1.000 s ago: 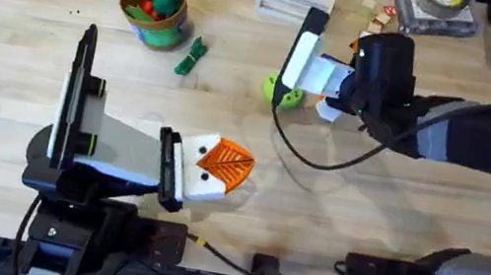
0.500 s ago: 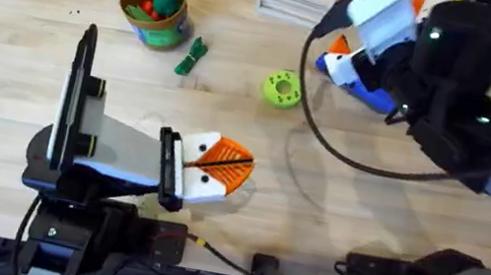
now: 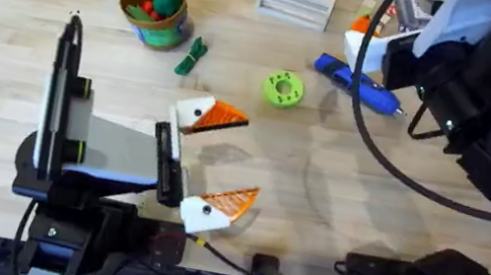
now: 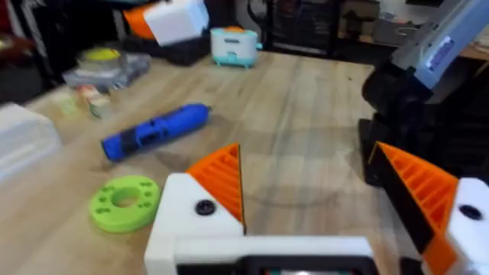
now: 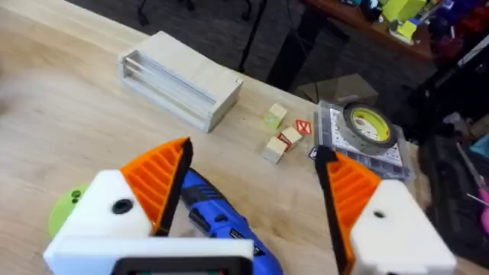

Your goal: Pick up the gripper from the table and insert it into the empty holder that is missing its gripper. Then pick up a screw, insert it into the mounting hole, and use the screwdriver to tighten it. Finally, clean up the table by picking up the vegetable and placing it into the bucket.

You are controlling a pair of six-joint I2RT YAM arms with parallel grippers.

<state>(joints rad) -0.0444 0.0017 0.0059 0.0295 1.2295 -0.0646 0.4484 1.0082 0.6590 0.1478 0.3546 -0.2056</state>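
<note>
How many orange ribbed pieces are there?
4. Two are on the open left gripper, near the table's front edge; two are on the open right gripper, over the blue screwdriver. More may be hidden.

Both arms are showing black links w/ grey-white shells. Left gripper (image 3: 213, 164) is wearing white blocky finger bases w/ orange ribbed pads (image 4: 221, 177), one dark screw per base. Right gripper (image 5: 252, 206) is looking identical. Black cable (image 3: 377, 160) is looping off the right arm.
</note>
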